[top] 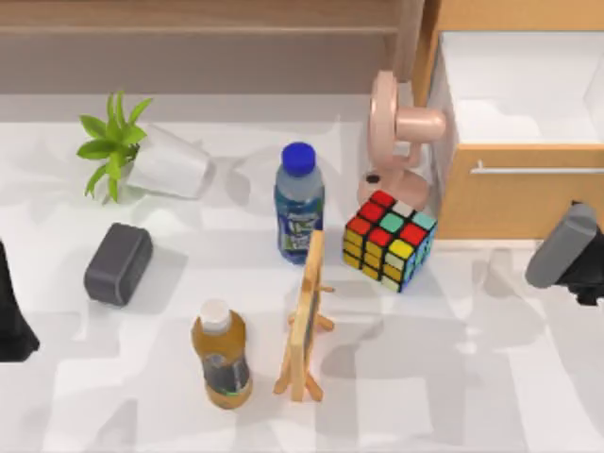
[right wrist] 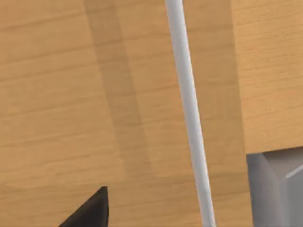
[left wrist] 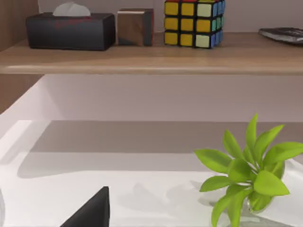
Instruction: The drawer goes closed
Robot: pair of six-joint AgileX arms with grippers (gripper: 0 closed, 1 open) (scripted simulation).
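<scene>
The drawer (top: 524,193) stands pulled out at the back right of the table, its white inside (top: 519,90) open from above. A thin silver handle (top: 538,170) runs across its light-brown front panel. My right gripper (top: 587,272) hovers at the table's right edge, just in front of that panel and near its right end. The right wrist view looks close onto the panel (right wrist: 71,94) and the handle (right wrist: 187,113). My left gripper (top: 11,326) stays parked at the left edge.
A pink fan (top: 396,132) stands against the drawer's left side, with a Rubik's cube (top: 389,238) in front of it. Mid-table are a blue-capped bottle (top: 299,203), a wooden easel (top: 307,321) and a juice bottle (top: 222,357). Left are a grey box (top: 118,262) and a plant (top: 113,142).
</scene>
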